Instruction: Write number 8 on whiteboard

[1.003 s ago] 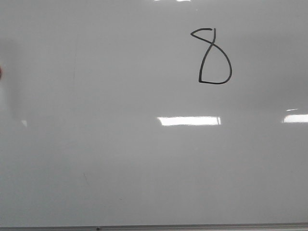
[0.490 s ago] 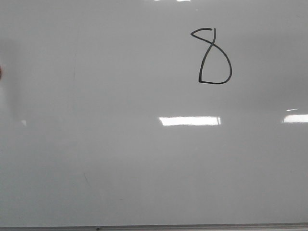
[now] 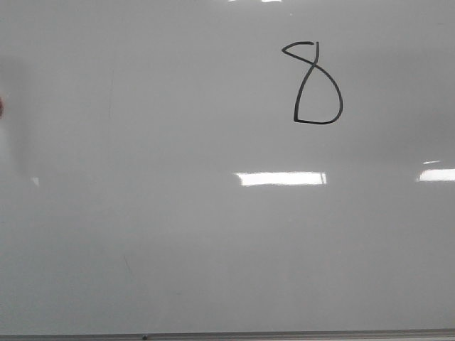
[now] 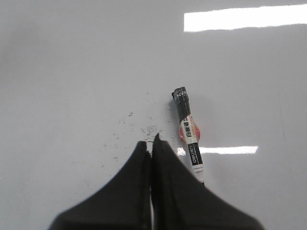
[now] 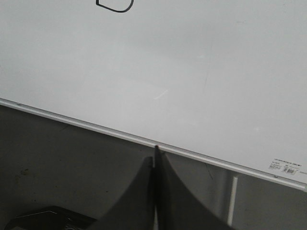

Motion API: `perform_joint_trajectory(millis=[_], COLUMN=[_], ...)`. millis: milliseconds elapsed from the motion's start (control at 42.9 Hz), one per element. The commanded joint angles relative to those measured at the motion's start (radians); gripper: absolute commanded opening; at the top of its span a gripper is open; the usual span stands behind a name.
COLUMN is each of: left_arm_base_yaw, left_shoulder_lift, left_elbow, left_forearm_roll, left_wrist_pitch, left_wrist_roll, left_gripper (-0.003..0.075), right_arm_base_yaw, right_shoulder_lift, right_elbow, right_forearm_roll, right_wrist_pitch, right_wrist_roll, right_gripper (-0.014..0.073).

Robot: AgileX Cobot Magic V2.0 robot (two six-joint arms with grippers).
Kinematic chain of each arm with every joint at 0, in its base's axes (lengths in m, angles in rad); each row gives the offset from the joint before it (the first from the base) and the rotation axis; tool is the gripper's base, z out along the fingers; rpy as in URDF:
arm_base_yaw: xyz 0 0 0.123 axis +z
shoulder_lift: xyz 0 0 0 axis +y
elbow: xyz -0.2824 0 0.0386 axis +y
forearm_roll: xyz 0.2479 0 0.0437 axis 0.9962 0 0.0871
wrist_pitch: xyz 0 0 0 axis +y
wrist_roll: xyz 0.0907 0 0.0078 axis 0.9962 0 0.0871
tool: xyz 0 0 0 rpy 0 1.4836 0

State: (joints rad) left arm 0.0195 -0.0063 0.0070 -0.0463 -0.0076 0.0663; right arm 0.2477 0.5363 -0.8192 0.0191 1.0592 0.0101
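Observation:
The number 8 (image 3: pixel 316 122) is drawn in black at the upper right of the whiteboard (image 3: pixel 178 234). Its lower loop (image 5: pixel 115 10) also shows in the right wrist view. Neither gripper appears in the front view. My left gripper (image 4: pixel 149 143) is shut over the whiteboard (image 4: pixel 72 72) with nothing between its fingers. A marker (image 4: pixel 188 129) with a black cap and white label lies on the board right beside it. My right gripper (image 5: pixel 154 155) is shut and empty, over the dark surface just outside the whiteboard's metal edge (image 5: pixel 96 127).
Small black ink specks (image 4: pixel 144 127) dot the board ahead of the left gripper. A sliver of something red (image 3: pixel 1 106) sits at the far left edge of the front view. A dark object (image 5: pixel 48 218) lies on the dark surface (image 5: pixel 57 167) near the right gripper.

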Motion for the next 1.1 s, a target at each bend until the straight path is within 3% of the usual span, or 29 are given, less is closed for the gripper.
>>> perform_joint_trajectory(millis=[0,327,420,630,747,1073], left_arm_base_yaw=[0.003,0.003,0.003,0.003,0.003,0.003], left_shoulder_lift=[-0.014,-0.014,-0.014,-0.014,-0.014,-0.014], left_elbow=[0.014,0.014,0.014,0.014,0.014,0.014], left_forearm_roll=[-0.001,-0.001,-0.001,-0.001,-0.001,-0.001], left_wrist_pitch=[-0.088,-0.088,-0.088,-0.088,-0.088,-0.088], left_wrist_roll=[-0.002,-0.002,-0.002,-0.002,-0.002,-0.002], left_gripper=[-0.002,-0.002,-0.002,-0.002,-0.002,-0.002], right_arm_base_yaw=[-0.007,-0.021,-0.083,-0.24,-0.254,-0.254], right_shoulder_lift=[0.006,-0.032,-0.106,-0.344,-0.445,-0.564], right_elbow=[-0.023,-0.013,0.054,0.362,0.525,0.804], right_forearm_roll=[-0.005,-0.019,-0.019,-0.024,-0.024,-0.019], right_wrist_pitch=[-0.058,-0.069,-0.181,-0.604,-0.776,-1.051], right_wrist_roll=[-0.01,-0.01,-0.01,-0.01,-0.01,-0.01], right_gripper=[-0.0069,-0.0069,-0.0069,-0.0069,-0.0069,-0.0069])
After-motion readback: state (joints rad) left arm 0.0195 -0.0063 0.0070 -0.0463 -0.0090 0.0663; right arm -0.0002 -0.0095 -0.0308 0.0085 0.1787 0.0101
